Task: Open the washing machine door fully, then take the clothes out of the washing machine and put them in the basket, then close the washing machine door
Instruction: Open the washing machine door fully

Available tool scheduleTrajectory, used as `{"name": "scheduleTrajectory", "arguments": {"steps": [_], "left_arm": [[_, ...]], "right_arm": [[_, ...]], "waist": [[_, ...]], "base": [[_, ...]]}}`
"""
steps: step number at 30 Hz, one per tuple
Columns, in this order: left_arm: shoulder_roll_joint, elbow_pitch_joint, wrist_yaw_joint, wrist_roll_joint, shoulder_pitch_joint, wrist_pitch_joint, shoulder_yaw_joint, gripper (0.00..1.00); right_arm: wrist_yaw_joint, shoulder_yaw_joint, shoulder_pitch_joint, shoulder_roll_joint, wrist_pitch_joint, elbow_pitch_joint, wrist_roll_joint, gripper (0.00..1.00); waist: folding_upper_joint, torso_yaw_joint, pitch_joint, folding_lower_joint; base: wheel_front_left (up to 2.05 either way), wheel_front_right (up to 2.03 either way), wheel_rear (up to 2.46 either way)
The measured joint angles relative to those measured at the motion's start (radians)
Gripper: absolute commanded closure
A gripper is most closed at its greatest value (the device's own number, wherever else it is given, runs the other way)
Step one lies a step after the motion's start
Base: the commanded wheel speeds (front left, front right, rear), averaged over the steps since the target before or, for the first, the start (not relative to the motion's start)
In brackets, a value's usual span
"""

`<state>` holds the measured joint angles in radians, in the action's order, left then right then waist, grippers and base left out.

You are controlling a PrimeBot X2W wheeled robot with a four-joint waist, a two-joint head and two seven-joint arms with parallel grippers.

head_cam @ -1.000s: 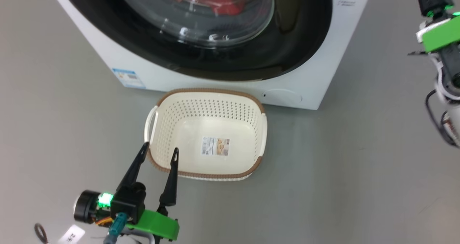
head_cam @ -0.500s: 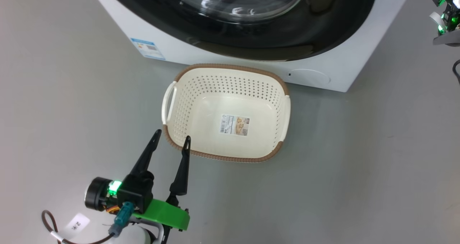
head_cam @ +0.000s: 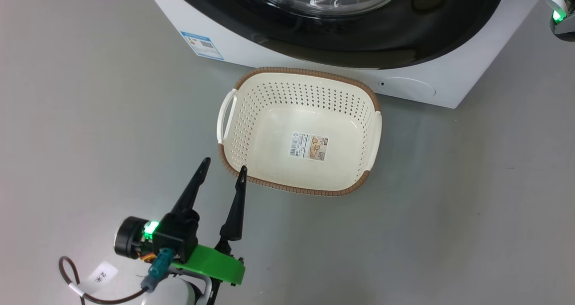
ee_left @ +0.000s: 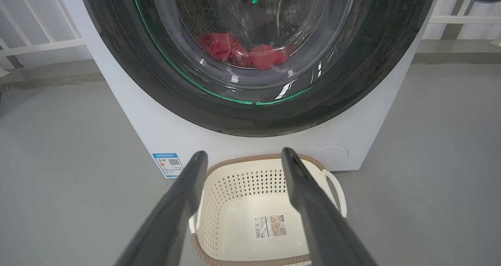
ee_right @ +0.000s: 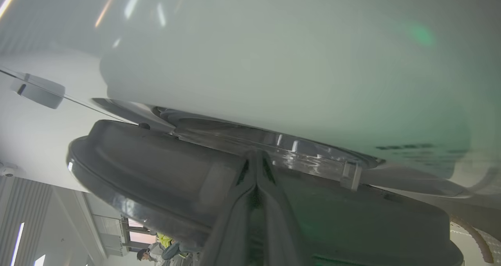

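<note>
Left gripper (head_cam: 224, 164) spread wide, holding nothing, over grey floor (head_cam: 90, 116) at near corner of basket (head_cam: 305, 94), basket just in front of washing machine (ee_left: 148, 129), right gripper (ee_right: 256, 158) fingers pressed together, tips at edge of washing machine door (ee_left: 372, 74), clothes (ee_left: 242, 54) in drum behind glass.
</note>
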<state>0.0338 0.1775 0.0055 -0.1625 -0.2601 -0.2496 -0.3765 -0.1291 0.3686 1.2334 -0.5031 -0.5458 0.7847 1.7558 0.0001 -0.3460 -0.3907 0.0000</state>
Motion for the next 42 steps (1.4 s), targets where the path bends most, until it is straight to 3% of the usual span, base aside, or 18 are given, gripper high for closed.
{"name": "scheduleTrajectory", "arguments": {"steps": [8, 27, 42], "left_arm": [[0.000, 0.001, 0.001, -0.002, 0.000, 0.000, -0.005, 0.00], [0.000, 0.014, -0.001, 0.007, 0.054, 0.000, 0.024, 0.00], [0.001, 0.011, -0.001, 0.010, 0.121, 0.000, 0.051, 0.00]], "right_arm": [[0.000, 0.006, 0.009, 0.013, -0.049, 0.019, -0.014, 1.00], [0.000, 0.047, -0.294, 0.087, -0.132, -0.240, -0.082, 1.00], [0.000, 0.085, -0.475, 0.160, -0.171, -0.426, -0.124, 1.00]], "waist": [[0.0000, -0.004, 0.003, 0.0000], [0.0000, 0.032, 0.122, 0.0000], [0.0000, -0.003, 0.201, 0.0000]], "base": [[0.00, 0.00, 0.00], [0.00, 0.00, 0.00], [0.00, 0.00, 0.00]]}}
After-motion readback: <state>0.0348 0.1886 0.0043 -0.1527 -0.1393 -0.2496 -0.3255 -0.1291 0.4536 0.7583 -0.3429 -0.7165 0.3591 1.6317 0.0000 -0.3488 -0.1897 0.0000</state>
